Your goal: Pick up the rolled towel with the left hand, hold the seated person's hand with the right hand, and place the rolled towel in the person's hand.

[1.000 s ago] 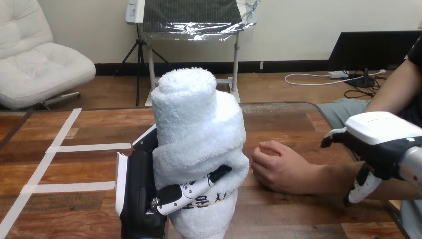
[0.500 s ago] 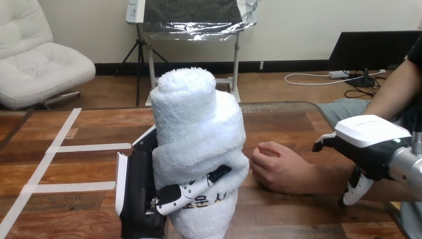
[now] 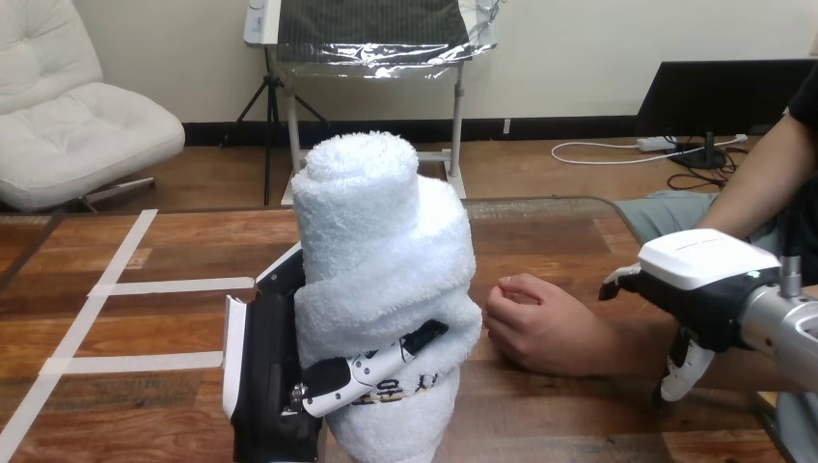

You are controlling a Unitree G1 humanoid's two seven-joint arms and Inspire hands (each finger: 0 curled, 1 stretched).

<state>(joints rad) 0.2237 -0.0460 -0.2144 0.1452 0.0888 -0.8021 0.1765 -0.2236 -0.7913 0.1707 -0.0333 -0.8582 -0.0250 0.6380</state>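
Left hand (image 3: 265, 371) at 6 o'clock, low over desk (image 3: 145, 318): fingers curled round towel (image 3: 381, 251), full wrap. Towel fills mid-view, upright, long axis 12 to 6, its lower end cut off at the view's bottom edge.

Person's hand (image 3: 540, 323) at 4 o'clock rests on the desk, knuckles up, fingers loosely curled. It lies at 3 o'clock from the towel, near but apart.

Right hand (image 3: 709, 280) at 3 to 4 o'clock is spread wide over the wrist (image 3: 632, 342); no clasp seen.

Judgement: right hand is nearer and should grip first, then the towel moves toward 3 o'clock.
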